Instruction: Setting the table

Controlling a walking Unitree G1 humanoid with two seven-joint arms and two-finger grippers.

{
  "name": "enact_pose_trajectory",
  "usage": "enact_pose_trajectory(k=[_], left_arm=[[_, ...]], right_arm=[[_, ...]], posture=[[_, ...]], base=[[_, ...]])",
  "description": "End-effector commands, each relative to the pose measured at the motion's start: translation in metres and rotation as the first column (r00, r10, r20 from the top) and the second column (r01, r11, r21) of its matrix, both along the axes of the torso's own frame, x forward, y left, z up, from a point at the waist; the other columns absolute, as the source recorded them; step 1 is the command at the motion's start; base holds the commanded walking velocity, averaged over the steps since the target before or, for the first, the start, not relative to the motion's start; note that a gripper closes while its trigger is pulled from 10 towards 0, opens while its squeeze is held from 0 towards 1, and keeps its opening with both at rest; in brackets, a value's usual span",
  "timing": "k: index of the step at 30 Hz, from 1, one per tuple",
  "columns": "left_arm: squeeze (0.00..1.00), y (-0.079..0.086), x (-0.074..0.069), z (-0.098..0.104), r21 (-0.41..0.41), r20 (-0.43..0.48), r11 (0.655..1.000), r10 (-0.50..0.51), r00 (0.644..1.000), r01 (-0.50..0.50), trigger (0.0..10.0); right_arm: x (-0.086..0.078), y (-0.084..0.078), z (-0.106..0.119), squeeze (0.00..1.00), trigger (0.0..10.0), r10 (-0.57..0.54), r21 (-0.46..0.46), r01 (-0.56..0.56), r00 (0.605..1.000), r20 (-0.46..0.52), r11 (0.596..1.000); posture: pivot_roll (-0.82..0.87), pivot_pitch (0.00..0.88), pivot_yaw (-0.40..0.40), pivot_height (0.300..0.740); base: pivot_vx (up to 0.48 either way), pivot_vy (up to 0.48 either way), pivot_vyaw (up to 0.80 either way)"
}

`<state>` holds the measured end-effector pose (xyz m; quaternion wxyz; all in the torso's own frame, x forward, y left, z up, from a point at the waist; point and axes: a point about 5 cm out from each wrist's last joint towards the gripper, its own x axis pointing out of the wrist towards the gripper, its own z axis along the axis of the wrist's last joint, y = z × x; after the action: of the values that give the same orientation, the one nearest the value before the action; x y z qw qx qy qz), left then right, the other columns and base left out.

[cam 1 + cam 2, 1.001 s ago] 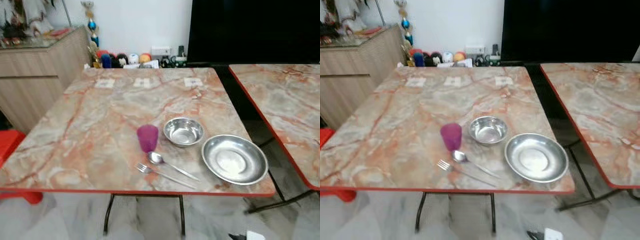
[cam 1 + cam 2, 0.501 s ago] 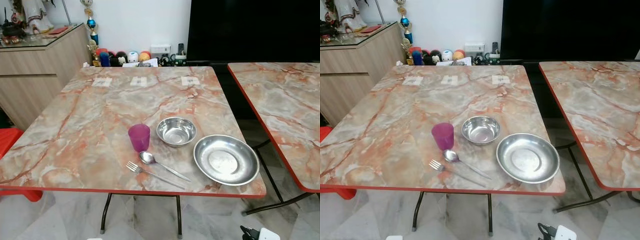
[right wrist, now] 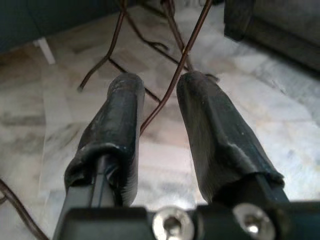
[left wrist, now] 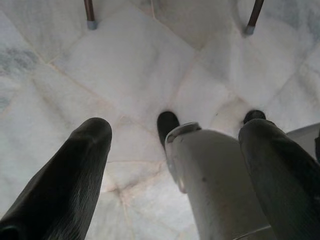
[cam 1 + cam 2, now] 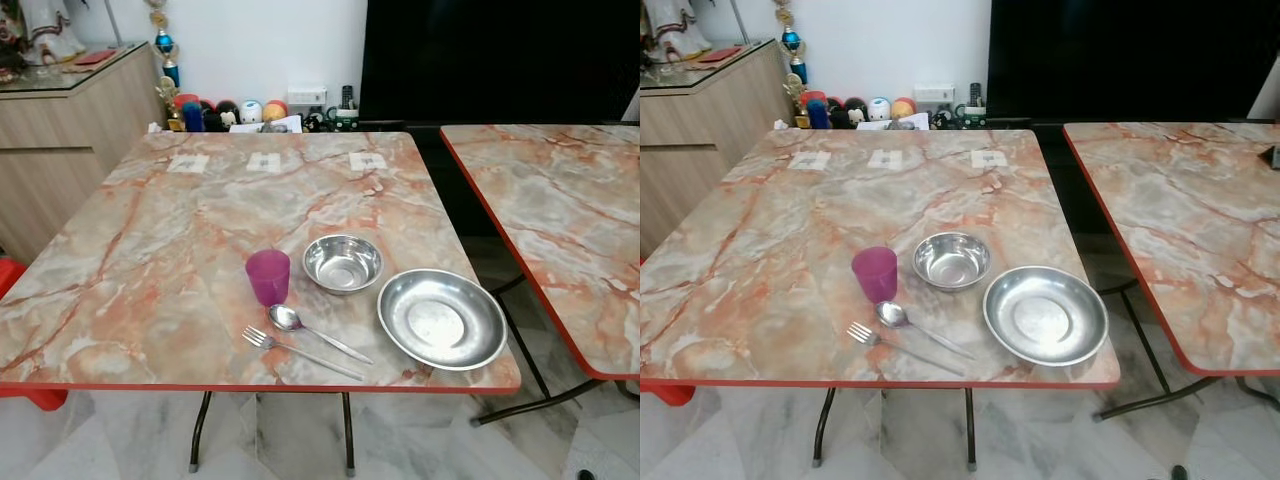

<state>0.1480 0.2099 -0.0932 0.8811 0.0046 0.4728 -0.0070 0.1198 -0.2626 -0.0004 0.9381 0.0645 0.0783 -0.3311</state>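
A marble-patterned table (image 5: 180,230) with a red edge stands in front of me. Near its front right corner sit a purple cup (image 5: 268,276), a small steel bowl (image 5: 343,263) and a wide steel plate (image 5: 441,319). A spoon (image 5: 300,326) and a fork (image 5: 292,349) lie side by side in front of the cup. My left gripper (image 4: 175,132) hangs open over the floor beside my silver leg (image 4: 215,185). My right gripper (image 3: 160,85) hangs low near table legs, with a narrow gap between its fingers and nothing in it.
A second marble table (image 5: 560,210) stands to the right across a narrow gap. A wooden cabinet (image 5: 60,140) is at the far left, with something red (image 5: 38,398) low beside it. Small items (image 5: 250,112) line the back wall next to a black screen (image 5: 500,60). The floor is pale marble tile.
The camera has shifted a little, so the whole scene sits slightly differently in the picture. The cup, bowl, plate, spoon and fork have stayed where they were on the table.
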Motion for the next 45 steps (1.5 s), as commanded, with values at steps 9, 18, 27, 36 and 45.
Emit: enact_pose_trajectory(k=[9, 18, 27, 36, 45], left_arm=[[0.00, -0.014, -0.001, -0.003, -0.002, -0.012, 1.000, -0.015, 1.000, 0.015, 10.0], [0.00, -0.005, -0.006, -0.003, 0.009, -0.016, 1.000, 0.012, 1.000, -0.012, 10.0], [0.00, 0.002, -0.009, -0.003, 0.017, -0.018, 1.000, 0.012, 1.000, -0.012, 10.0], [0.00, -0.011, -0.006, -0.004, 0.010, -0.018, 1.000, -0.009, 1.000, 0.009, 10.0], [0.00, -0.010, -0.005, -0.004, 0.016, -0.021, 1.000, -0.011, 1.000, 0.011, 10.0]], right_arm=[[0.102, -0.020, 0.083, 0.08, 10.0, 0.156, -0.046, -0.149, 0.951, 0.268, 0.988], [0.146, 0.010, 0.093, 0.00, 10.0, 0.230, 0.177, -0.290, 0.927, 0.295, 0.940], [0.152, 0.022, 0.087, 1.00, 10.0, 0.254, 0.321, -0.337, 0.928, 0.273, 0.885], [0.157, 0.023, 0.086, 0.00, 10.0, 0.248, 0.375, -0.328, 0.937, 0.245, 0.867], [0.158, 0.023, 0.081, 0.00, 10.0, 0.261, 0.391, -0.317, 0.946, 0.189, 0.864]], posture=[[-0.12, 0.000, -0.001, 0.740], [-0.07, 0.000, -0.005, 0.740], [-0.07, 0.006, -0.001, 0.740], [-0.06, 0.004, -0.001, 0.740], [-0.05, 0.000, 0.001, 0.740]], base=[[0.000, 0.000, 0.00], [0.000, 0.000, 0.00], [0.000, 0.000, 0.00], [0.000, 0.000, 0.00], [0.000, 0.000, 0.00]])
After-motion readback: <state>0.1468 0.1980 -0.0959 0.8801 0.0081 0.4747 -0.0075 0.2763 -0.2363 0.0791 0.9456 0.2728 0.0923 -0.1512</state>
